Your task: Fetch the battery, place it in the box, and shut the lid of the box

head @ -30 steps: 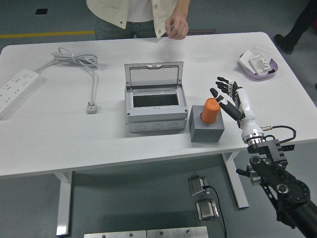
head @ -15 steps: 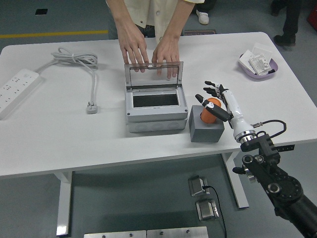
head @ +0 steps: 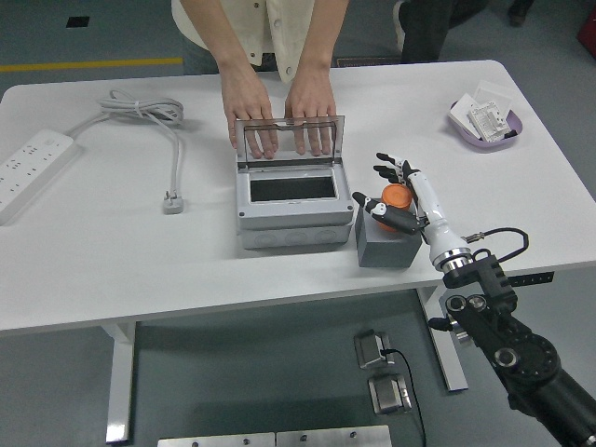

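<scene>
The right hand [head: 391, 191] wraps its fingers loosely around the upright orange battery [head: 396, 196] in the grey holder [head: 382, 248], grasp unconfirmed, open box [head: 291, 200] lying just left.

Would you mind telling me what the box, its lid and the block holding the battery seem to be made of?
The box looks like matte grey moulded plastic, with rounded corners. Its lid seems clear plastic in a grey frame: the person's fingers show through it. The block looks dark grey and matte, possibly plastic or foam; the view leaves that open.
</scene>
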